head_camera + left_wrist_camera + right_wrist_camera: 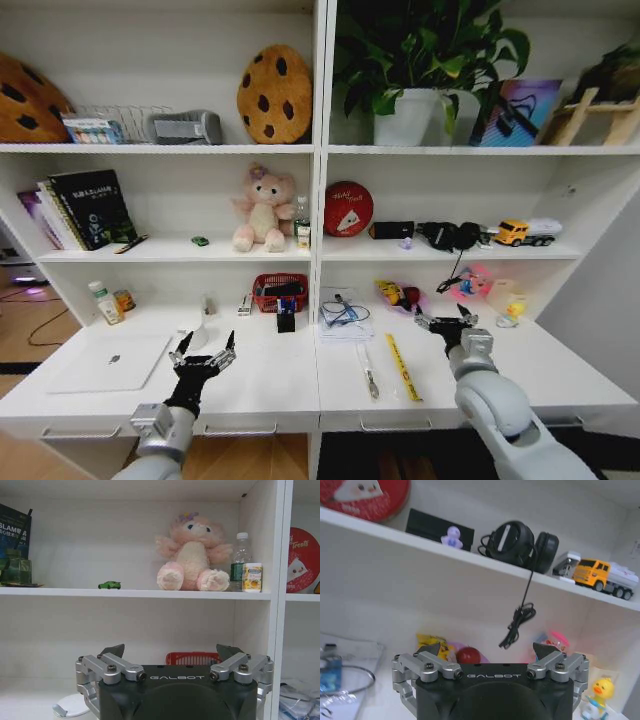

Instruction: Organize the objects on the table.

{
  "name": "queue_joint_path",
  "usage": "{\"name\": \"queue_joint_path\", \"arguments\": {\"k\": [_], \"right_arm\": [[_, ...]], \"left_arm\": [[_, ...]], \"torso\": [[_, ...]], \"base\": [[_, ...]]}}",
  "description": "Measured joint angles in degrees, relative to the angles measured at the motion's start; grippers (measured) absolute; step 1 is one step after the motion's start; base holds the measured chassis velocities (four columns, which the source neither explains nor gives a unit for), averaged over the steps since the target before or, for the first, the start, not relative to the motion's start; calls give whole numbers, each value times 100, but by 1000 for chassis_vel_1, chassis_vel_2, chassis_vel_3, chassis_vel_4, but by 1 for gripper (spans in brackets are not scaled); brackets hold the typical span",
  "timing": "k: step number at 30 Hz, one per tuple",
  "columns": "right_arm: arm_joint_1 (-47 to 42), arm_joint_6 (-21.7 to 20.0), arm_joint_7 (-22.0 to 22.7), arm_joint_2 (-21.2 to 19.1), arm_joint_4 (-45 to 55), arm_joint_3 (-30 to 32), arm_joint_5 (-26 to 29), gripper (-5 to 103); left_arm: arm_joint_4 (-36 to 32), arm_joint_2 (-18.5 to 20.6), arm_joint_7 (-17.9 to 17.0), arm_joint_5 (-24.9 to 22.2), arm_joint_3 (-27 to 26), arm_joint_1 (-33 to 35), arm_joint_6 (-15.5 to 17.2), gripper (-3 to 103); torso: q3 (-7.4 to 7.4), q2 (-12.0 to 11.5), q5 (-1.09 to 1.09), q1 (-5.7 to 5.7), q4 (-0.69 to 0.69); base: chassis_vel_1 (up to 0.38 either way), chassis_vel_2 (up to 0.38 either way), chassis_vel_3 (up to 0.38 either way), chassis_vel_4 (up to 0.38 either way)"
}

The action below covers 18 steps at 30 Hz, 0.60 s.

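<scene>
A slim silver laptop (108, 362) lies closed at the left of the white table (270, 390). My left gripper (205, 350) hovers open just right of it, empty, facing the shelves (171, 652). A tiny green toy car (200, 241) sits on the middle shelf (109, 585). A yellow ruler (403, 367) and a silver pen (368, 372) lie right of centre. My right gripper (445, 317) is open and empty over the table's right part (487, 649). A green-capped bottle (105, 302) stands at the back left.
A red basket (279, 292), a clear pouch of cables (345, 315) and small toys (400, 295) line the back of the table. The shelf above holds a pink plush (263, 208), a red tin (348, 208), headphones (452, 235) with a dangling cord (520, 615), and a yellow truck (525, 232).
</scene>
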Motion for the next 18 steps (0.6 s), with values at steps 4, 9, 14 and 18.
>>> {"name": "queue_joint_path", "arguments": {"k": [4,9,14,18], "right_arm": [[-223,238,-164,179,-401,176,-332,100],[-455,91,-31,286,-500,430,133,100],[-557,228,-68,311,-677,605,267,100],[-683,380,-221,319,-708,801,256,100]], "left_arm": [[-1,0,0,0,0,0,0,100],[0,0,0,0,0,0,0,100],[0,0,0,0,0,0,0,100],[0,0,0,0,0,0,0,100]], "torso": [[0,0,0,0,0],[0,0,-2,0,0],[0,0,-1,0,1],[0,0,-2,0,1]], "base": [[0,0,0,0],[0,0,0,0],[0,0,0,0],[0,0,0,0]]}}
